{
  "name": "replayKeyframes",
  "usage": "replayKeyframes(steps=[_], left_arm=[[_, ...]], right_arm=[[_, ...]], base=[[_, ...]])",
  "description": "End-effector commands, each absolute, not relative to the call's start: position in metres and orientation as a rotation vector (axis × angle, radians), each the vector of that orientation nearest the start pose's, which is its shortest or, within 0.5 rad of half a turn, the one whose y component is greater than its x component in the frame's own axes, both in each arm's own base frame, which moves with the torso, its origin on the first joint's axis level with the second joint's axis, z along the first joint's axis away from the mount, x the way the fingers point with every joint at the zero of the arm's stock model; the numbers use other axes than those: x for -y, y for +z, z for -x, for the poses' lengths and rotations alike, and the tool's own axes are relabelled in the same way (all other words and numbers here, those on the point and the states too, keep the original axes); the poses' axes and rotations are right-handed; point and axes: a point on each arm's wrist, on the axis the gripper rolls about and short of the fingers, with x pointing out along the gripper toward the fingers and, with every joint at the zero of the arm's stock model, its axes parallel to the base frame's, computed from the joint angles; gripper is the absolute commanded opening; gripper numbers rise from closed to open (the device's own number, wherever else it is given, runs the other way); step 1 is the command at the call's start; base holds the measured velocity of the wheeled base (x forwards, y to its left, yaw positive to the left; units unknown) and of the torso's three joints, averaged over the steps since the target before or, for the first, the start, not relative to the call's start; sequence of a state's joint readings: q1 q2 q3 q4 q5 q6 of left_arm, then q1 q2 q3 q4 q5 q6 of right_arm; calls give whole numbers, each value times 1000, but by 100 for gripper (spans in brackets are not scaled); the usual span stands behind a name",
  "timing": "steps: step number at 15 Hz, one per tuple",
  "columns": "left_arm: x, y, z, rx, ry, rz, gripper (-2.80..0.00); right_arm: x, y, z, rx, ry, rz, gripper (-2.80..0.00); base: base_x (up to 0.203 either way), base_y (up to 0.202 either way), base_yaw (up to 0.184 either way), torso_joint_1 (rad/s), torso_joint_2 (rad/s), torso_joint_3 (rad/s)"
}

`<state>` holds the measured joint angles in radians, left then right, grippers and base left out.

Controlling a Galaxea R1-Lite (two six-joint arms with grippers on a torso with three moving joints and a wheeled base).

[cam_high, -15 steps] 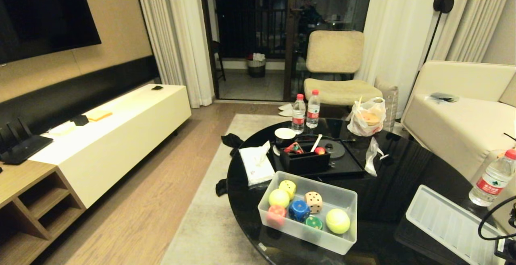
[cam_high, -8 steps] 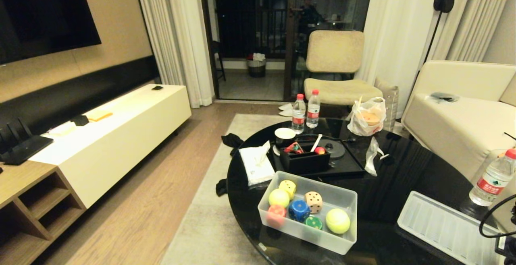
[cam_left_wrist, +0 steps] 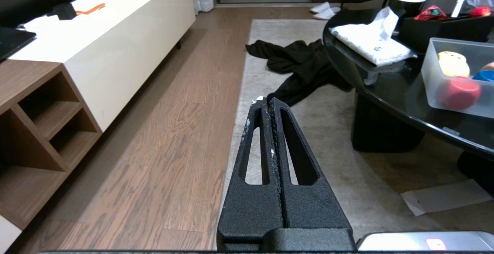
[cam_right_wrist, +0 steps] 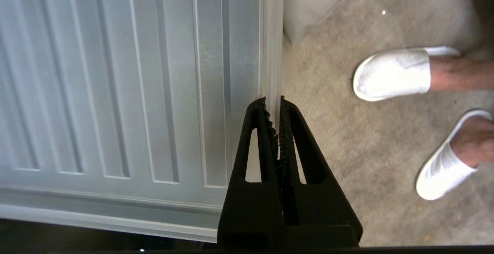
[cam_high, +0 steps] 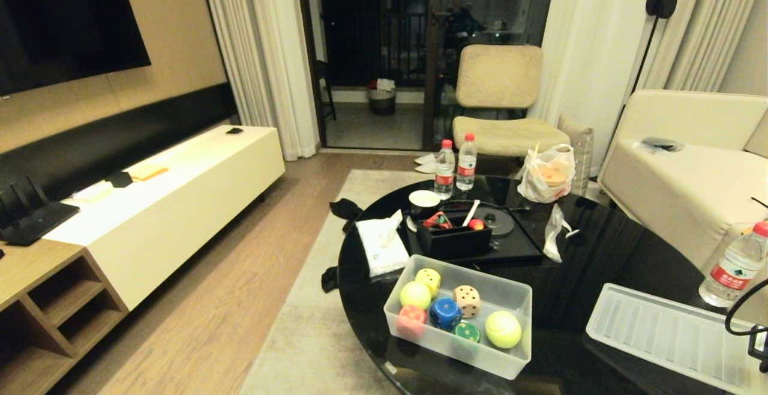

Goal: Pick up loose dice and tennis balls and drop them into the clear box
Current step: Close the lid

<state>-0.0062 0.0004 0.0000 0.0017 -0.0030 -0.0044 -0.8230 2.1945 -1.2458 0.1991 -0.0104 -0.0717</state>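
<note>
The clear box [cam_high: 521,292] sits on the near side of the round black table [cam_high: 600,251]. Inside lie a pale tan die [cam_high: 467,300], two tennis balls [cam_high: 503,329] [cam_high: 415,295], and yellow, red, blue and green spotted pieces. The box's ribbed lid [cam_high: 666,335] hangs to its right, partly past the table's edge. My right gripper [cam_right_wrist: 273,101] is shut on the lid's [cam_right_wrist: 115,92] side rim. My left gripper [cam_left_wrist: 266,100] is shut on nothing, parked low over the rug to the left of the table, with the box [cam_left_wrist: 432,72] off to its side.
A black organiser box [cam_high: 453,240] on a black tray, a tissue pack [cam_high: 381,245], a cup, water bottles [cam_high: 444,170] [cam_high: 735,269] and a food bag [cam_high: 546,176] share the table. A person's feet in white slippers [cam_right_wrist: 393,72] stand on the rug near the lid. A sofa [cam_high: 684,167] is at right.
The lid, held by my right gripper, has moved left toward the clear box. The left arm and the box's contents have not moved.
</note>
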Motion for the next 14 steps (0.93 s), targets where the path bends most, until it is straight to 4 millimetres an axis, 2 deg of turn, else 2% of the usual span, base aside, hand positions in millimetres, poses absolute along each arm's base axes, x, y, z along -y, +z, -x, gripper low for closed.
replayKeyframes(steps=[1, 5, 14], left_arm=[[0, 75, 23, -2, -9, 5, -280], [0, 75, 23, -2, -9, 5, -280], [0, 75, 23, -2, -9, 6, -280]], right_arm=[[275, 78, -250, -1038, -694, -398, -280], [270, 106, -236, -999, -650, -441, -280], [270, 135, -214, -917, -608, -502, -280]], base=[[0, 0, 0, 0, 0, 0], [0, 0, 0, 0, 0, 0], [0, 0, 0, 0, 0, 0]])
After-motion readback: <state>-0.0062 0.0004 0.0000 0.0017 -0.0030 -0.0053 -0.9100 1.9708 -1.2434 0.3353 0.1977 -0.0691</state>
